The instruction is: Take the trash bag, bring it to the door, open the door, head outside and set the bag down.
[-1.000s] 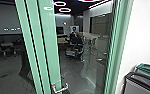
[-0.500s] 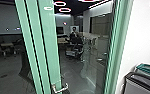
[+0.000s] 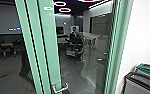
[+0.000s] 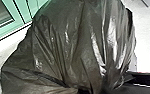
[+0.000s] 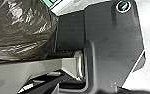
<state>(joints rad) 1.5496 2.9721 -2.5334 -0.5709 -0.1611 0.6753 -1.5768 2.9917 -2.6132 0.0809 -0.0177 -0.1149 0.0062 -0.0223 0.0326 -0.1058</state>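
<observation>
The green-framed glass door stands in front of me in the head view, with its metal handle low down at the edge of the green frame. In the left wrist view the dark, shiny trash bag looms large, its folds drawn together at my left gripper, which is shut on the gathered plastic. The rounded side of the same trash bag also appears in the right wrist view, beside the robot's own dark plate and jointed bar.
Behind the glass are a small person, chairs and tables. A white wall rises on the right, with grey and teal bins at its foot. Pale floor lies around the bag.
Small lights showing in the dark glass at the left have shifted slightly. The door, its handle and the bins stand as before.
</observation>
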